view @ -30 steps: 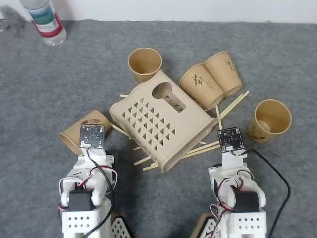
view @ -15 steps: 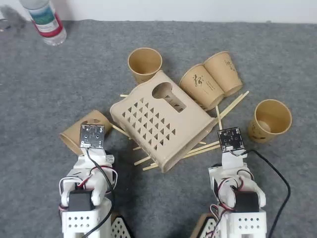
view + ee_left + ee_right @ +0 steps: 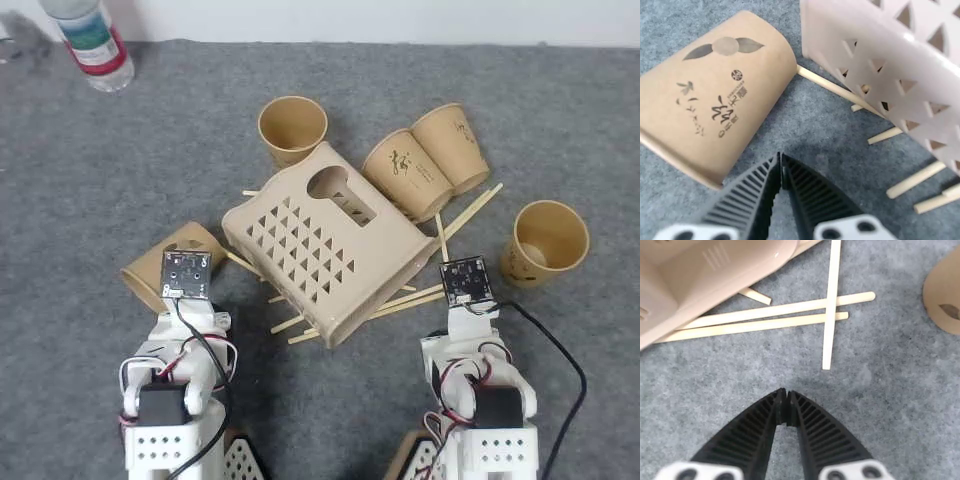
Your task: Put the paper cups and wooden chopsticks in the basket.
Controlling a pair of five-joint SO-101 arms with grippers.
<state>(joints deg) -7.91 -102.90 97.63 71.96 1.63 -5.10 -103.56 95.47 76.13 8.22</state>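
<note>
A beige basket [image 3: 325, 240] lies overturned mid-table, with wooden chopsticks [image 3: 400, 300] sticking out from under it. One paper cup [image 3: 165, 262] lies on its side under the left arm; my left gripper [image 3: 780, 159] is shut, empty, just short of that cup [image 3: 715, 110]. An upright cup [image 3: 292, 128] stands behind the basket, two cups [image 3: 428, 160] lie on their sides behind it to the right, and another upright cup [image 3: 545, 242] is at the right. My right gripper [image 3: 786, 394] is shut and empty near crossed chopsticks [image 3: 830, 310].
A plastic bottle [image 3: 92, 38] stands at the back left corner. Grey carpet [image 3: 120, 160] covers the table. The basket's perforated wall [image 3: 900, 65] rises close beside the left gripper. A cable [image 3: 570, 370] runs by the right arm.
</note>
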